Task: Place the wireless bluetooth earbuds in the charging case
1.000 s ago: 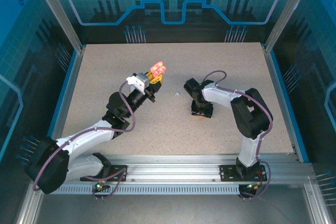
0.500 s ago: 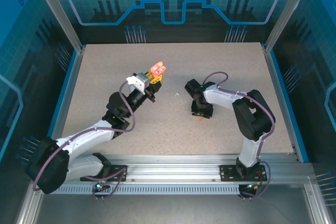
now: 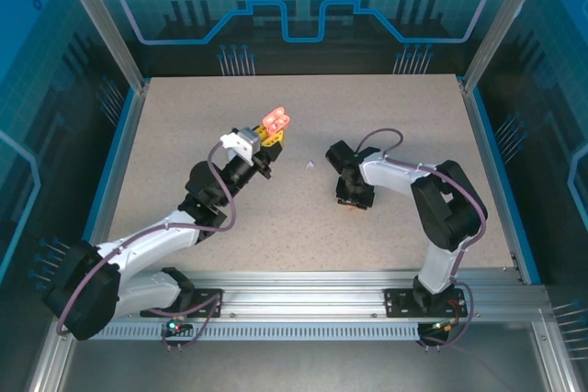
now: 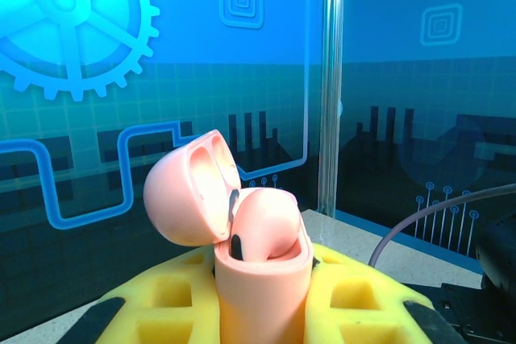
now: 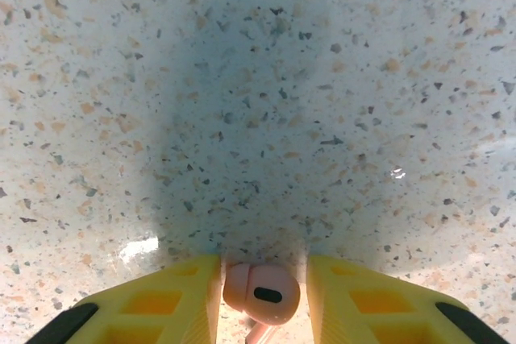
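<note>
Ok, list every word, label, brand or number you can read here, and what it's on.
None readable. The pink charging case, the pink earbud and the yellow fingers carry no print. The blue wall panels bear only graphics: a gear, nested squares, circuit lines.

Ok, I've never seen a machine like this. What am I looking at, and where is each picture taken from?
Two robot arms stand on a table. One picture looks down from above; the other two come from cameras on each wrist. The left pincer holds an open pink charging case aloft. The right pincer is down at the table, a pink earbud between its fingers; whether they pinch it I cannot tell. A tiny white piece lies between the arms.
</note>
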